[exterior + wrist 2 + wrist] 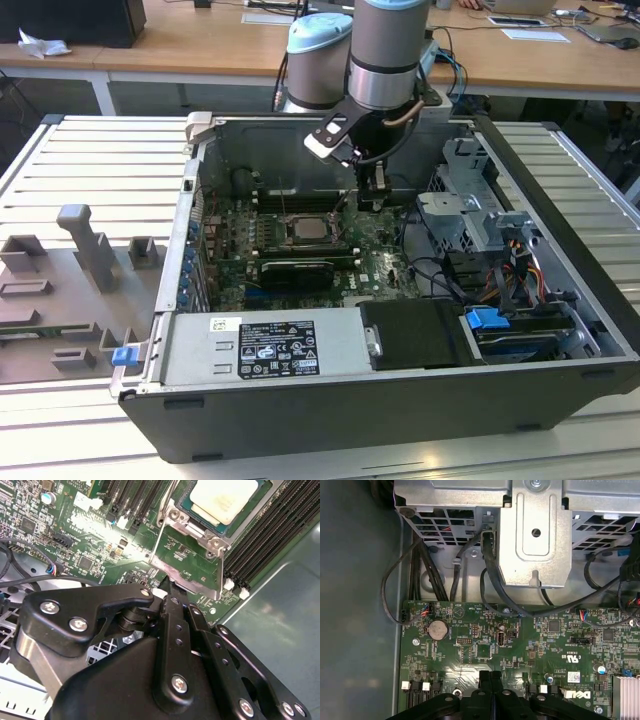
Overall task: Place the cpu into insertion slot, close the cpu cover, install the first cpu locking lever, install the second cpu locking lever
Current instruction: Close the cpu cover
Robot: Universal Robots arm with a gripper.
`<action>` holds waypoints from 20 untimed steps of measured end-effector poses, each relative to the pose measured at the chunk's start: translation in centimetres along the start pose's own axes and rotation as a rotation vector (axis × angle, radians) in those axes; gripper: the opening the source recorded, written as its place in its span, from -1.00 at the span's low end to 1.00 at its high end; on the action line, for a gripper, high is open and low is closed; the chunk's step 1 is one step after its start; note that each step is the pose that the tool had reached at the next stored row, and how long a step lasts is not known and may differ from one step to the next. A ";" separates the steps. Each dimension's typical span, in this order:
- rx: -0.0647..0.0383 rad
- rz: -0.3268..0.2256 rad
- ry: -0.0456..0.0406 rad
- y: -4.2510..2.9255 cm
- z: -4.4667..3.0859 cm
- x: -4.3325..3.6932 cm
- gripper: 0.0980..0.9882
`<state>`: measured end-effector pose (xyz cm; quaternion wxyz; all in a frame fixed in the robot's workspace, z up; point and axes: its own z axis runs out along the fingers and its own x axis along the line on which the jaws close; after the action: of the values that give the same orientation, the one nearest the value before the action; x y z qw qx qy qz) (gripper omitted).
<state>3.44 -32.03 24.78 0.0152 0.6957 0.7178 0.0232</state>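
Slatted surface point(80, 150): cpu point(222, 500) sits in insertion slot point(192, 527); hand point(169, 587), closed and empty, at raised cpu cover point(192, 580) beside it; closing likely needs gentle push.

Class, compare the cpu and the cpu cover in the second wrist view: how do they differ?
The cpu is a solid pale-beige plate; the cpu cover is a silvery frame with an open middle. The cpu lies flat in the insertion slot; the cpu cover is swung open, off it. Both look metallic.
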 end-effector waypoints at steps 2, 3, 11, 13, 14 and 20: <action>0.000 0.000 0.0000 -0.03 0.00 0.00 -0.98; 0.000 0.000 -0.0001 -0.06 0.00 0.00 -0.98; 0.000 0.000 -0.0001 -0.29 -0.02 0.01 -0.98; 0.000 0.000 -0.0001 -0.36 -0.02 0.01 -0.98; 0.000 0.000 -0.0001 -0.41 -0.02 0.01 -0.98; 0.000 0.000 0.0000 -0.66 -0.04 0.02 -0.98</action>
<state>2.78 -32.03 24.78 0.0152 0.6956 0.7179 0.0232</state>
